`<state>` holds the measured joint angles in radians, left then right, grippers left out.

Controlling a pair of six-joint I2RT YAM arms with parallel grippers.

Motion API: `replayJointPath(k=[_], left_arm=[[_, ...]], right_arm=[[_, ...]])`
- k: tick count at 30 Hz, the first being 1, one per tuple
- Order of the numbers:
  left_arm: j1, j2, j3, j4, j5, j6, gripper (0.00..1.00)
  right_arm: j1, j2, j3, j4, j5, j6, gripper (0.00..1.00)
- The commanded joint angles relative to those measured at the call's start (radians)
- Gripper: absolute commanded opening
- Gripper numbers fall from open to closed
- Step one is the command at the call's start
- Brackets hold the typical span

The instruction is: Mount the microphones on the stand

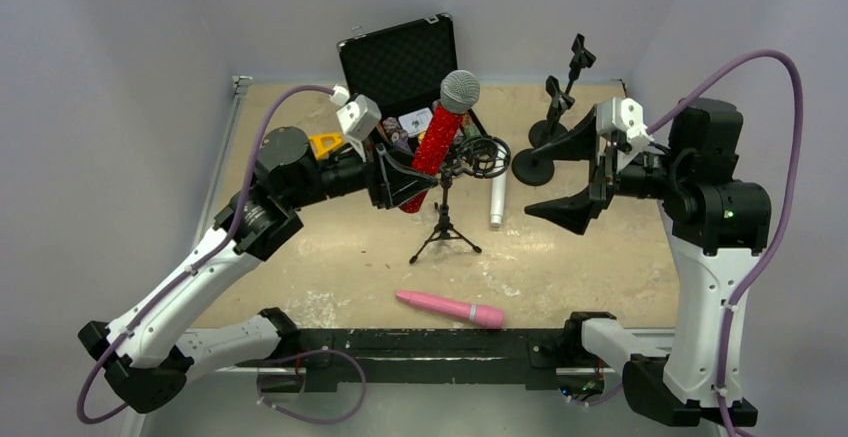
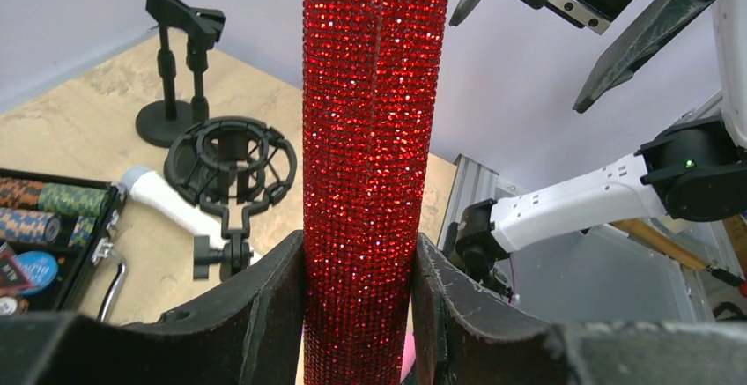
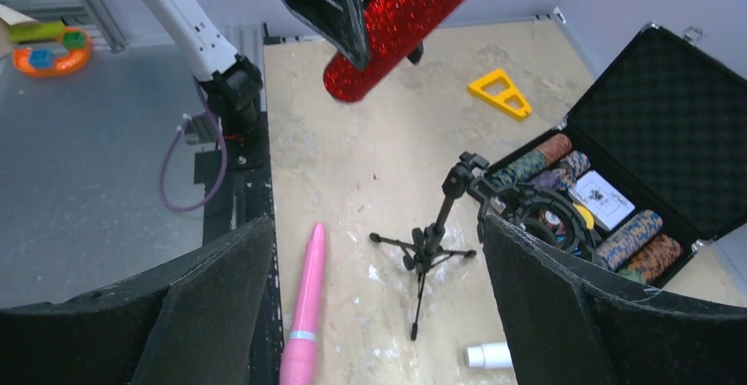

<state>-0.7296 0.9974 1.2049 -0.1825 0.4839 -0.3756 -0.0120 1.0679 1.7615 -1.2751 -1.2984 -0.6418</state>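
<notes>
The tan table (image 1: 330,247) fills the middle of the top view, with the two arms reaching in from the lower corners. At upper centre a black case (image 1: 400,57) stands open, rows of poker chips in its tray. In the upper right, two black round-base stands (image 1: 560,97) rise next to each other, both bare.

The left gripper (image 1: 410,182), left of centre, is closed partway on the red microphone (image 1: 437,142). The left wrist view shows both black fingers (image 2: 264,306) pressed flat against the glittery barrel. That microphone hangs in the air, tilted, with its silver mesh head (image 1: 459,90) up toward the case and its lower end pointing down at the table. It sits just beside the shock mount (image 1: 485,157), outside its ring.

The right gripper (image 1: 545,179), right of centre, has its jaws spread wide and holds nothing. It hovers above the table near the round-base stands.

The tripod stand (image 1: 445,227) carrying the shock mount stands upright at the table's centre. The pink microphone (image 1: 450,308) lies flat near the lower edge, below the tripod. The white microphone (image 1: 497,202) lies flat just right of the tripod. A yellow triangle (image 1: 325,144) rests left of the case, partly hidden by the left arm.
</notes>
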Motion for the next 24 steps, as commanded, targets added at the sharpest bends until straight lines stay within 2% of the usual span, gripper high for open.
replayJointPath(k=[1,3,8,16,24], left_arm=[[-0.043,0.067,0.095,0.144,-0.023,-0.015,0.0],[-0.07,0.108,0.122,0.15,-0.043,-0.005,0.0],[-0.129,0.186,0.182,0.166,-0.084,0.002,0.0],[-0.207,0.318,0.285,0.233,-0.115,-0.012,0.0],[-0.237,0.381,0.301,0.256,-0.109,-0.038,0.0]], right_arm=[[0.004,-0.01,-0.01,0.315,-0.098,0.328,0.92],[0.004,-0.02,-0.036,0.465,-0.116,0.481,0.92],[0.033,-0.012,-0.08,0.695,-0.126,0.763,0.91],[0.071,0.019,-0.142,0.951,-0.013,1.053,0.91],[0.094,0.042,-0.217,1.202,-0.033,1.297,0.85]])
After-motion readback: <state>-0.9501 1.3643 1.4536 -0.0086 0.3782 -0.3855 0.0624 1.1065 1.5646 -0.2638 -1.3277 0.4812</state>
